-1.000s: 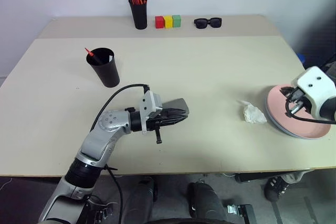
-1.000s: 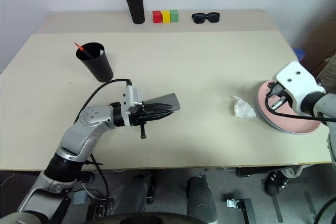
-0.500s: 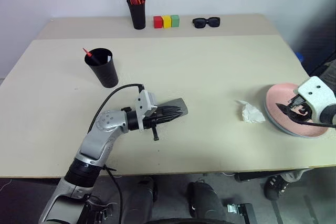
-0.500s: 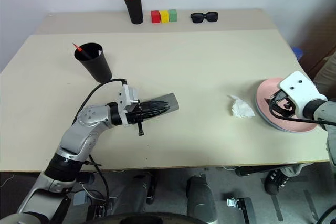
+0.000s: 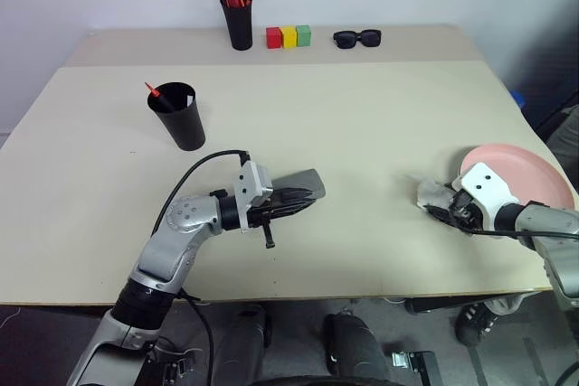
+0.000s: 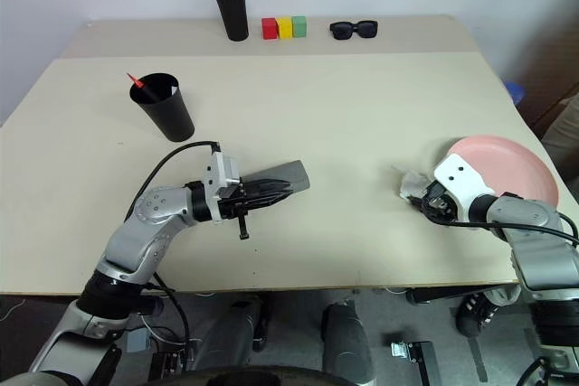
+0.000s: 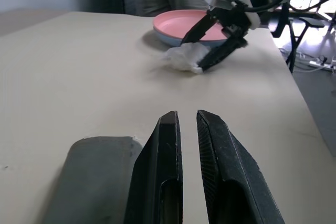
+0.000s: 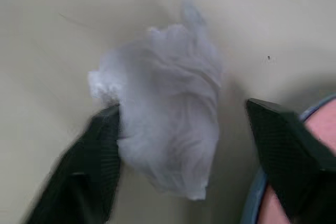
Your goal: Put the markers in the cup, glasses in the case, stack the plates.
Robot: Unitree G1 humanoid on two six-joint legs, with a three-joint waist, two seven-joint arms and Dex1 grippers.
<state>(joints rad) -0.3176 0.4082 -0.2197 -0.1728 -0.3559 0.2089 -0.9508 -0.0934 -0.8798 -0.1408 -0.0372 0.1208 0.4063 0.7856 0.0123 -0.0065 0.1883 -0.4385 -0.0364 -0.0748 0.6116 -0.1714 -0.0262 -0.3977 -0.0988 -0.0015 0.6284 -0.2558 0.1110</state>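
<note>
R grip (image 8: 178,145): straddling crumpled tissue (image 8: 163,124) beside plates (image 5: 534,169); fingers apart, not gripping yet
L grip (image 7: 186,129): nearly shut, empty; resting beside grey case (image 5: 303,183)
Plates: stacked, pink over blue, R table (image 5: 362,115) edge; stiff, light, slick; pinching at rim

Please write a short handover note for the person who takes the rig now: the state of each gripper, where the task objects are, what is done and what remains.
Left gripper: jaws nearly shut, holding nothing, resting beside the closed grey case.
Right gripper: jaws open on either side of a crumpled white tissue, next to the plates.
Marker: already in the black cup.
Plates: stacked near the table's right edge, pink on top of light blue.
Glasses: on the far side of the table, just right of the coloured blocks.
Left to do: put the glasses in the case. The tissue is not a task object.
</note>
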